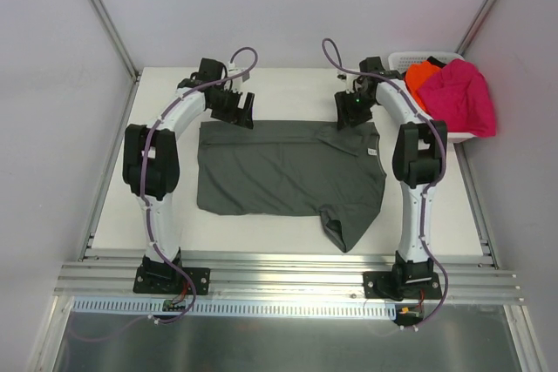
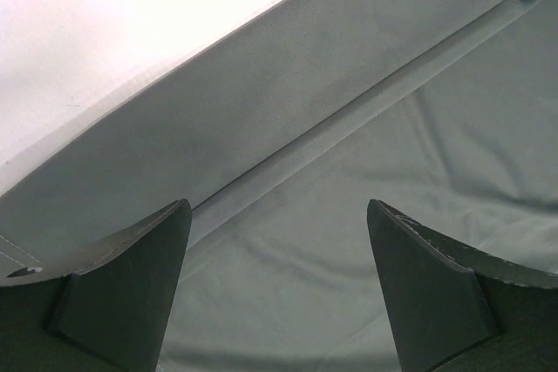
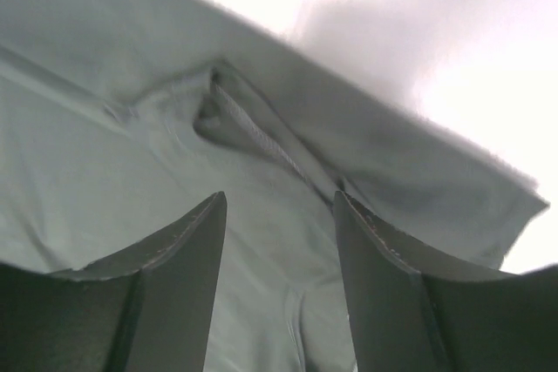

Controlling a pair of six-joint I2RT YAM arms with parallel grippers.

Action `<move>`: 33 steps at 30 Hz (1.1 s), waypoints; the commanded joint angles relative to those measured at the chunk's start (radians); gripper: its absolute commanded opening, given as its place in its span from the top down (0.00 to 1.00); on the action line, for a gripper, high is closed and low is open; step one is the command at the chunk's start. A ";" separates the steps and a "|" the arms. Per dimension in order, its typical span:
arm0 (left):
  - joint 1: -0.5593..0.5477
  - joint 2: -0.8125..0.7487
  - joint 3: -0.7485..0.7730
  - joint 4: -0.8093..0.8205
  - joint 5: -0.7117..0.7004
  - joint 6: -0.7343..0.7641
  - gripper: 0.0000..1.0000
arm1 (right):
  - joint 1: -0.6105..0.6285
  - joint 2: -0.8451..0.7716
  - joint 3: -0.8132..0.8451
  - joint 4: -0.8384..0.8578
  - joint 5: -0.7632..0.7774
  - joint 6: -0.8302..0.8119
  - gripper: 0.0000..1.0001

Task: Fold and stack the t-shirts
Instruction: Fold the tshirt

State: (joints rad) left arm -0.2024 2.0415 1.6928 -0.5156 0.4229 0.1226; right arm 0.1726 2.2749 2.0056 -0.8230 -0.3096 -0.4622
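Left pincer (image 1: 239, 114) and right pincer (image 1: 350, 118) gape over grey-green t-shirt (image 1: 288, 170) — far edge.

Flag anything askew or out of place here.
The dark grey-green cloth t-shirt is not a clean rectangle: one sleeve juts out past its near right edge. The magenta-pink cloth t-shirt spills over the rim of the white plastic lattice basket.

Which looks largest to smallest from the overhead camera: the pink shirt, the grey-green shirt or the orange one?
1. grey-green t-shirt, spread flat
2. pink t-shirt, bunched on the basket
3. orange t-shirt, mostly covered, true size unsure
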 commanded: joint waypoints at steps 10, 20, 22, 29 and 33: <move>-0.002 -0.020 -0.015 -0.023 0.016 0.005 0.18 | 0.079 0.055 0.151 0.035 -0.062 0.068 0.47; -0.002 -0.060 -0.039 -0.024 0.031 -0.023 0.18 | 0.119 0.098 0.157 0.041 -0.057 0.066 0.56; -0.002 -0.070 -0.045 -0.023 0.033 -0.028 0.18 | 0.119 0.101 0.160 0.041 -0.051 0.065 0.56; -0.003 -0.075 -0.064 -0.023 0.033 -0.035 0.19 | 0.105 0.078 0.165 0.051 -0.026 0.050 0.57; -0.003 -0.072 -0.062 -0.023 0.028 -0.037 0.19 | 0.097 0.067 0.170 0.055 -0.013 0.040 0.57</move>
State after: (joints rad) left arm -0.2024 2.0232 1.6352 -0.5243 0.4366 0.0990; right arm 0.2810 2.3863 2.1265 -0.7807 -0.3389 -0.4076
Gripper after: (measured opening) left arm 0.812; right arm 0.426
